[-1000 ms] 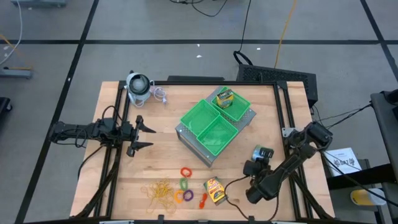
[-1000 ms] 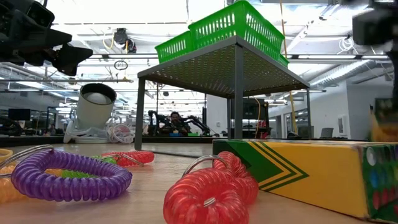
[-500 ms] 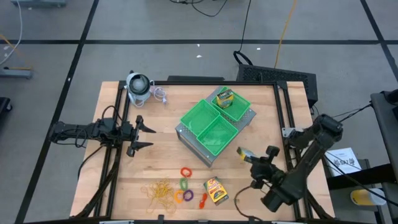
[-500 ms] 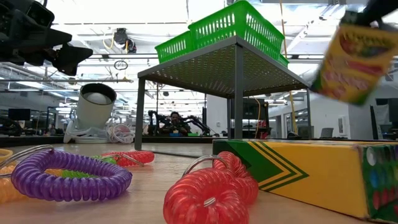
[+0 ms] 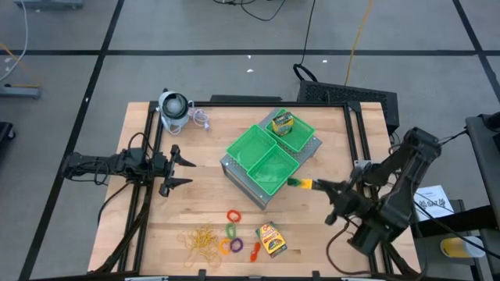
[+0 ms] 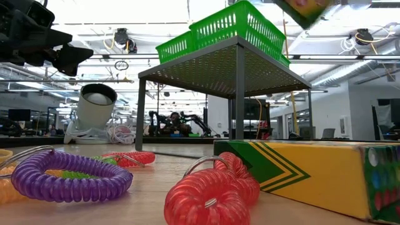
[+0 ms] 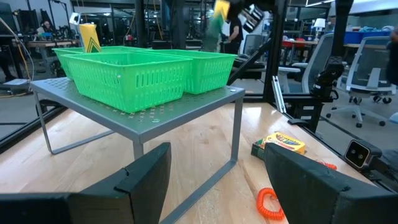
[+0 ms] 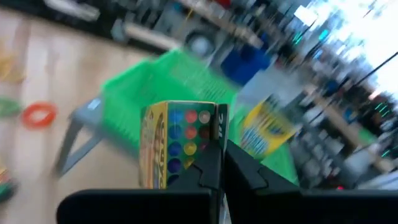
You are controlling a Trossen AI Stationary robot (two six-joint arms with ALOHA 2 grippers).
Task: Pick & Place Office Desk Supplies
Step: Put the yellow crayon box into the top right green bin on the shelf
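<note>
The desk (image 5: pixel 195 203) is a rectangular slab of light wood planks with a dark metal frame along its left and right edges.

Three green square trays (image 5: pixel 269 144) of plastic lattice sit in a cluster on a grey perforated metal stand (image 5: pixel 234 173) with thin legs, at mid-desk. The far tray holds one card box (image 5: pixel 282 122) standing upright, printed yellow and green.

The right arm reaches in from the right edge. The right end effector (image 5: pixel 311 185) is clamped shut on a second card box (image 5: pixel 298 183), carried in the air just beside the near-right corner of the stand. Seen from above, the box's long axis runs left-right, with the free end pointing left toward the trays. The right wrist view shows rows of coloured dots printed on one face (image 8: pixel 177 146); no writing is legible.

The left end effector (image 5: pixel 180 170) hovers over the left side of the desk, fingers spread apart and empty.

A third card box (image 5: pixel 270 239), yellow-orange, lies flat near the front edge. To its left lie coiled plastic rings (image 5: pixel 232 232) in red, green, purple and orange, then a tangle of thin tan rubber bands (image 5: pixel 200 240).
</note>
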